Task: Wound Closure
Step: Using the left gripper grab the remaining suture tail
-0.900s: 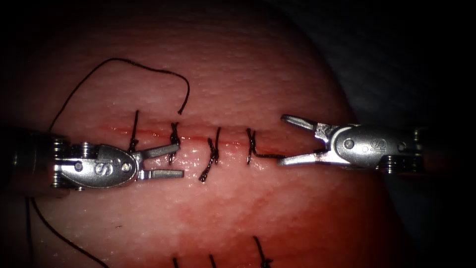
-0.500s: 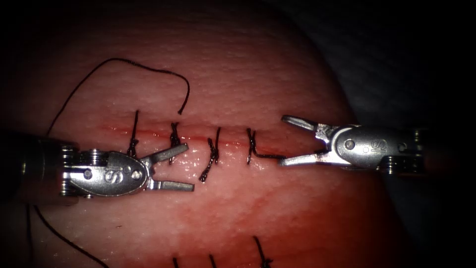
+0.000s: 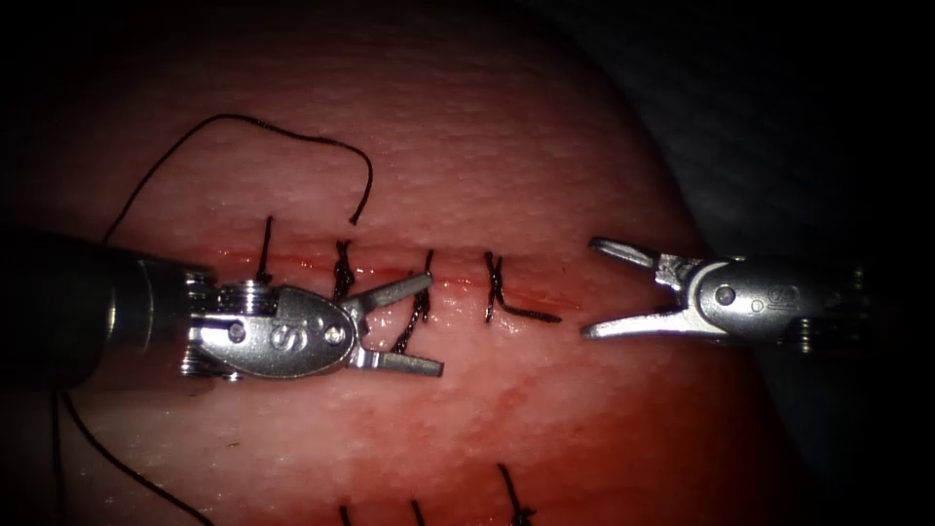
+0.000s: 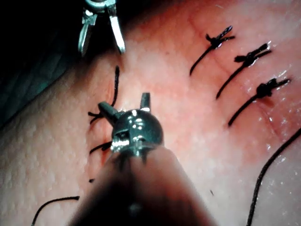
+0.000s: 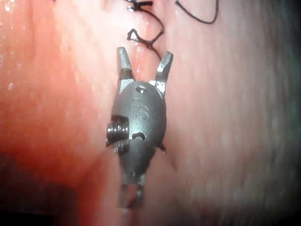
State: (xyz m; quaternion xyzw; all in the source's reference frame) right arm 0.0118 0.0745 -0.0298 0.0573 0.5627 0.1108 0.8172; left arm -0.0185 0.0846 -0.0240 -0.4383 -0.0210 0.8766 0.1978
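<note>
Endoscope view, left tool point(image 3: 414, 326): I read its jaws as parted in a moderate V, holding nothing; tips lie over the third stitch point(image 3: 419, 304), lower centre-left of the frame.
Right tool point(image 3: 604, 290): jaws spread wide and empty, right of centre, just beside the tail of the fourth stitch point(image 3: 495, 286) but apart from it.
Left wrist view: left tool point(image 4: 126, 107) parted over the stitch line; right tool point(image 4: 102, 42) seen beyond, also parted.
Right wrist view: right tool point(image 5: 143, 61) parted, nothing between the jaws, a knot tail just ahead.
Cut point(image 3: 575, 294): runs across mid-frame on the tissue point(image 3: 506, 146); I count four stitches crossing it, from the first stitch point(image 3: 263, 251) rightward.
Progress, my judgement: most of the cut looks closed; the stretch right of the fourth stitch carries no stitch.
Thread point(image 3: 282, 131): a loose strand arcs across upper left, free end hanging above the second stitch point(image 3: 343, 268); a further length runs off at lower left.
Needle: I cannot locate it; I cannot say whether it is in the tissue.
Hidden: the left tool covers the lower ends of the first and second stitches; a second row of stitches is cut off at the bottom edge.
</note>
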